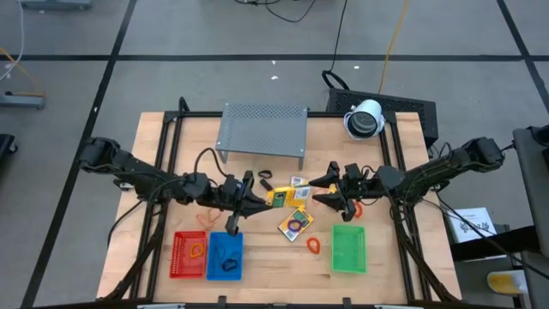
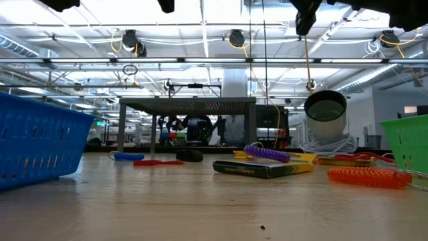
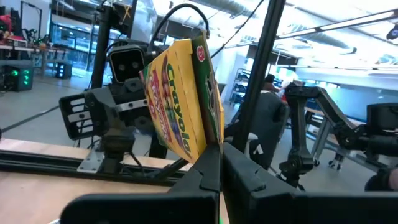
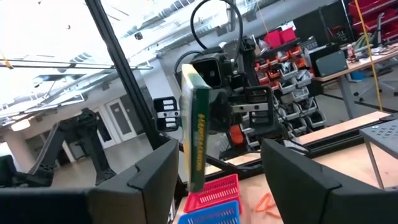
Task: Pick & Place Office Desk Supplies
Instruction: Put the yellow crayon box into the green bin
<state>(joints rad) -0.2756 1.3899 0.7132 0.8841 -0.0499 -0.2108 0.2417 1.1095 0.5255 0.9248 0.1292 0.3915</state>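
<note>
Item: crayon box [image 3: 183, 99], yellow-orange with green trim. Held above the middle of the table [image 1: 154, 154], lifted clear of the wood and standing on edge. The left gripper [image 1: 254, 198] pinches its lower corner between fingers pressed tight together. In the right wrist view the same box shows edge-on, just in front of that arm's own fingers.

Right gripper [image 1: 330, 191]: fingers spread wide, one on either side of the box's line but not touching it; the box lies between the two grippers, at the left one's tips and just beyond the right one's.

Second packet [image 1: 293, 224]: yellow, with a purple coil on top, flat on the table toward the front edge, between the blue and green baskets.

Small cards [image 1: 298, 182]: near the middle, just behind the held box.

Black clip [image 1: 264, 176]: in front of the grey shelf [image 1: 262, 125].

Orange loop [image 1: 314, 244]: on the wood just left of the green basket [image 1: 348, 248].

Red basket [image 1: 189, 254] and blue basket [image 1: 225, 256]: side by side at the front-left edge; an orange loop [image 1: 196, 251] lies in the red one, a dark ring [image 1: 228, 264] in the blue one.
</note>
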